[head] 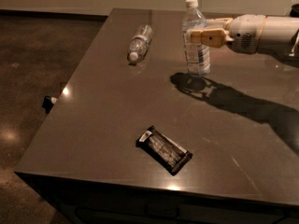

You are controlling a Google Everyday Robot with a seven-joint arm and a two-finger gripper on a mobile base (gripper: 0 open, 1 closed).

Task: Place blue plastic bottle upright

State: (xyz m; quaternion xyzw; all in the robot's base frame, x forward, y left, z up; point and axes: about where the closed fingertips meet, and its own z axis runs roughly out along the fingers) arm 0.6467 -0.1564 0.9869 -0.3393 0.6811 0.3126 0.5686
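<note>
The blue plastic bottle [196,55] is clear, with a white cap and a pale blue-and-white label. It stands upright at the back middle of the dark table [103,115]. Its base is at or just above the tabletop; I cannot tell whether it touches. My gripper [199,35] reaches in from the right and is shut on the bottle's upper body, with its tan fingers [209,36] wrapped around it. The white arm stretches off to the right.
A smaller slim clear bottle [139,42] lies on its side at the back left. A dark snack packet [163,149] lies near the table's front edge. A small dark object [48,102] sits just off the left edge. The arm's shadow falls across the right side.
</note>
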